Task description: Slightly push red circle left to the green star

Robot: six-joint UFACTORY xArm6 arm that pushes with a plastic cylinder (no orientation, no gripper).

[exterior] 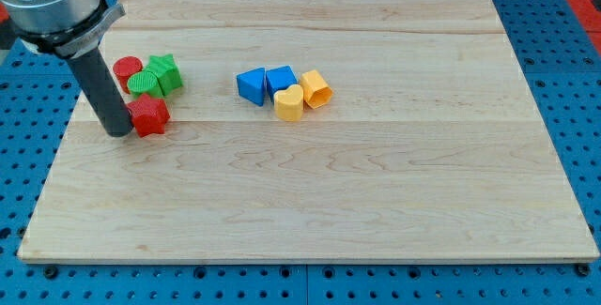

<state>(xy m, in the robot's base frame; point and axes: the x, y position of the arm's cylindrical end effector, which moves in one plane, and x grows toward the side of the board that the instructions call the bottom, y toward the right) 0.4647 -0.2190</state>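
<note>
**Moving by the red blocks at the board's left side**

Moving just over the pale wooden board (310,192), my tip (119,132) touches the left side of a red star-shaped plastic block (149,115). Just above that block sit the red circle (127,68), a green ridged round block (145,83) and the green star (166,70), bunched together. Well to its right cluster two blue blocks (252,85) (280,80) and two yellow blocks (289,103) (316,89). Blue perforated panel (28,136) surrounds the board. No gripper exists, only a rod.
</note>
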